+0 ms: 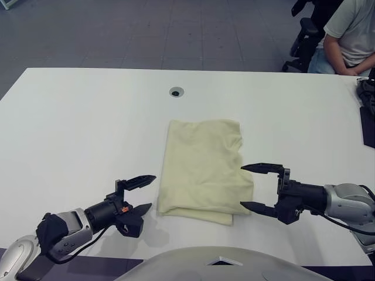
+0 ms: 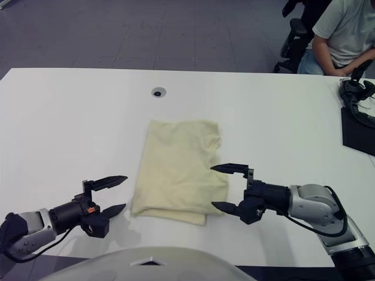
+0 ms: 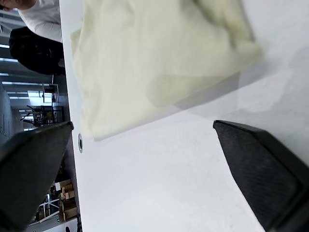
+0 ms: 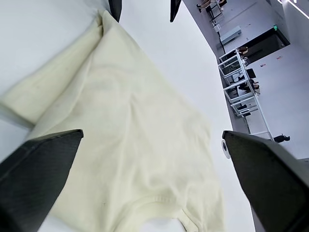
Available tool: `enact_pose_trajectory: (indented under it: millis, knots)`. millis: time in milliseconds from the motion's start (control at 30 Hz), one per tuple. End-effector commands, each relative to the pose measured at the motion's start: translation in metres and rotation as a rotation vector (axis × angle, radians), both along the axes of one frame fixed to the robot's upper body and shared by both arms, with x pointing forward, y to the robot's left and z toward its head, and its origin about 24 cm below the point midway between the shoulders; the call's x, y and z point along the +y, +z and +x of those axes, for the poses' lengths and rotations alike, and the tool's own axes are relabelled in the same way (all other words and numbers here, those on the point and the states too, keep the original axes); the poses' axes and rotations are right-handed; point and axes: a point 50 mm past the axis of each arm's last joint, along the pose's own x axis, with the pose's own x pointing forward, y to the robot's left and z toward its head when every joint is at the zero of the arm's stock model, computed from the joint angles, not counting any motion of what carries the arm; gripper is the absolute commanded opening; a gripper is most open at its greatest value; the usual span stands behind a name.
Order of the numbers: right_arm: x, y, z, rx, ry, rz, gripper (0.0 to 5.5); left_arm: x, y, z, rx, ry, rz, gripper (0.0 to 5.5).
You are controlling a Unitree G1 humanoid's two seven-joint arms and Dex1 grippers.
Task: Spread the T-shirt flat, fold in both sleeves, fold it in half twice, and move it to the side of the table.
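Note:
A pale yellow T-shirt (image 1: 204, 168) lies folded into a rectangle near the middle of the white table (image 1: 82, 129). My left gripper (image 1: 140, 193) is open, just off the shirt's near left corner, with nothing between its fingers. Open as well, my right gripper (image 1: 253, 187) sits at the shirt's near right edge, its fingertips close to the cloth. The left wrist view looks across the table at the folded T-shirt (image 3: 159, 63). In the right wrist view the T-shirt (image 4: 130, 145) lies right ahead between the two fingers.
A round cable hole (image 1: 176, 92) sits in the table beyond the shirt. Black gear (image 2: 358, 114) lies at the table's far right edge. A seated person (image 1: 351, 35) is behind the far right corner. Bare table stretches to the left.

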Motion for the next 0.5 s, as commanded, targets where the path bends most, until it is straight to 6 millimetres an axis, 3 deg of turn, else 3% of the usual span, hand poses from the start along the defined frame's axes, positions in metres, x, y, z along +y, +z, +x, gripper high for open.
enact_pose_trajectory:
  millis: [33, 200, 500]
  knots:
    - [0.002, -0.007, -0.008, 0.055, 0.043, -0.044, 5.36, 0.007, -0.017, -0.013, 0.112, -0.029, 0.119, 5.4]
    - [0.006, -0.023, -0.017, 0.129, 0.068, -0.081, 5.4, -0.014, -0.026, -0.01, 0.124, -0.092, 0.064, 4.73]
    - [0.008, -0.041, -0.022, 0.185, 0.068, -0.118, 3.87, -0.015, -0.04, -0.012, 0.166, -0.127, 0.089, 2.93]
